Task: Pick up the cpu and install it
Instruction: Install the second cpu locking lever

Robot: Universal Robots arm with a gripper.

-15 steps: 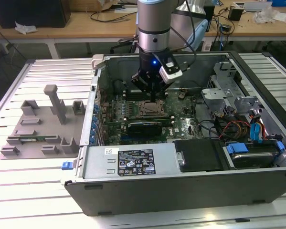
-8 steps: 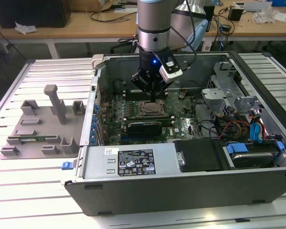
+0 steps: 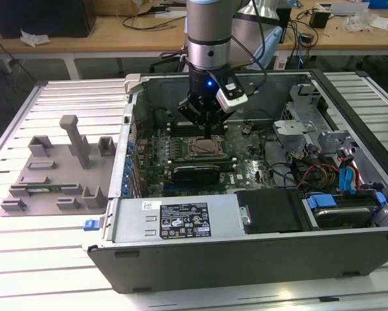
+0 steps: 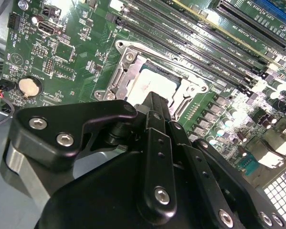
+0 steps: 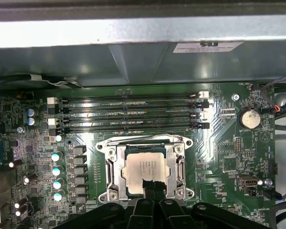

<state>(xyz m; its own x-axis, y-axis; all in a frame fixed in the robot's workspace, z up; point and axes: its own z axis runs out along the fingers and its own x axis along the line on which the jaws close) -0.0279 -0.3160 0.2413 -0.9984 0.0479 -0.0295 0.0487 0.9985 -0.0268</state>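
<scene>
The cpu (image 5: pixel 146 166), a small square chip with a silvery-grey top, lies flat inside the open metal socket frame (image 5: pixel 111 172) of the green motherboard (image 5: pixel 219 148). In the second wrist view the cpu (image 4: pixel 154 85) shows just past the black fingertips. My gripper (image 3: pixel 208 133) hangs straight down over the socket in the open computer case (image 3: pixel 181 223). Its two black fingers meet at their tips, so the gripper (image 5: pixel 152 187) is shut, with the tips over the cpu's near edge. Whether they touch the chip I cannot tell. In the second wrist view the gripper (image 4: pixel 155 101) hides part of the cpu.
Several dark memory slots (image 5: pixel 128 112) run beside the socket, and a coin battery (image 5: pixel 250 118) sits on the board. The case wall (image 5: pixel 133 52) rises behind them. A drive bay and cables (image 3: pixel 336 162) fill the exterior view's right. A grey moulded fixture (image 3: pixel 57 168) lies outside the case on the slatted table.
</scene>
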